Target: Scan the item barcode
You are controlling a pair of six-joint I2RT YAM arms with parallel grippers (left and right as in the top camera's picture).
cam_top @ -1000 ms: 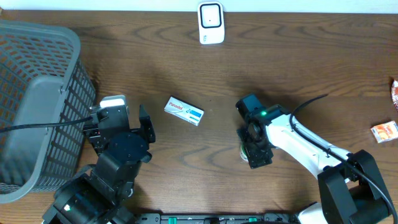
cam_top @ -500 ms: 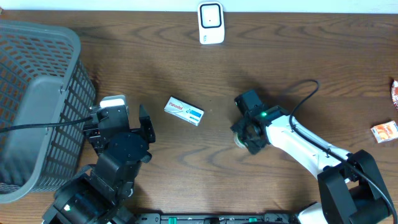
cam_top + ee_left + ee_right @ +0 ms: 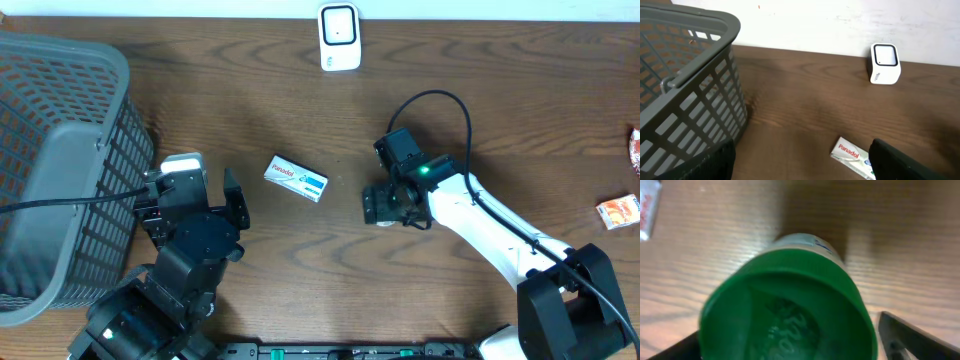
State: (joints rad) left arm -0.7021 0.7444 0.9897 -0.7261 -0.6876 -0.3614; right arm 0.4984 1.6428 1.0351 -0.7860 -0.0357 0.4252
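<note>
Green-capped bottle [image 3: 790, 305] is standing on the dark brown wooden desk [image 3: 250, 100], right of centre, with the right gripper [image 3: 385, 207] hanging directly over it. In the right wrist view the round green cap is filling the space between the two black fingers [image 3: 910, 340]. They are standing wide to either side of it, and a strip of desk is showing between the cap and the finger at the lower right, so the right gripper is looking open rather than clamped. The left gripper [image 3: 805, 165] is waiting high over the desk with its fingers spread wide and nothing between them. It is facing a small white Panadol box [image 3: 296, 178] lying flat just ahead. A white barcode scanner [image 3: 339, 37] is sitting at the far edge of the desk. A grey plastic lattice basket [image 3: 60, 150] is occupying the left end.
</note>
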